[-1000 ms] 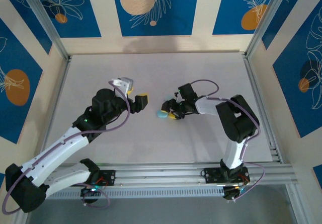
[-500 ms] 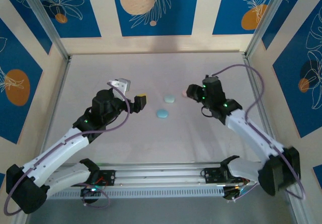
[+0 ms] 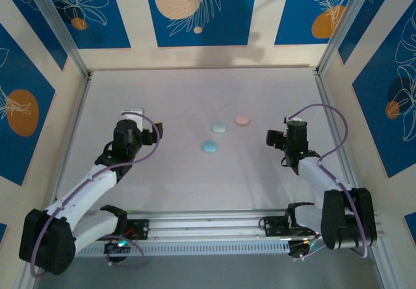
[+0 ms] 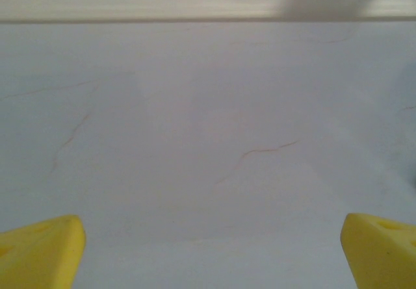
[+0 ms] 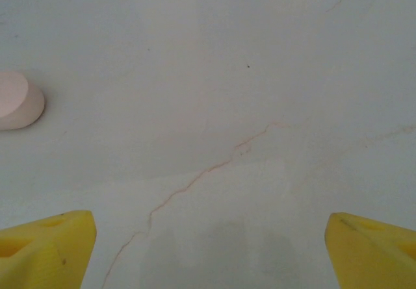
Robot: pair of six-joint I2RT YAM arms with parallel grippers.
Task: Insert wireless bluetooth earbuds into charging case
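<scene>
Three closed pebble-shaped charging cases lie mid-table: a blue case (image 3: pixel 208 147), a mint case (image 3: pixel 219 127) and a pink case (image 3: pixel 242 119). The earbuds are hidden from view. My left gripper (image 3: pixel 144 126) is drawn back to the left, well apart from the cases; in the left wrist view it (image 4: pixel 211 253) stands open over bare table. On the right, my right gripper (image 3: pixel 271 137) sits a short way from the pink case, facing it. In its own wrist view it (image 5: pixel 211 250) is open and holds nothing, and the pink case (image 5: pixel 16 100) lies far left.
The pale table (image 3: pixel 195 185) has fine hairline cracks. A metal rail (image 3: pixel 214 224) runs along the near edge, and upright frame posts stand at the back corners. Patterned blue walls enclose the back and sides.
Both arms have pulled back from the middle to their own sides. The right gripper has left the blue case and opened wide. The left jaws have opened fully.
</scene>
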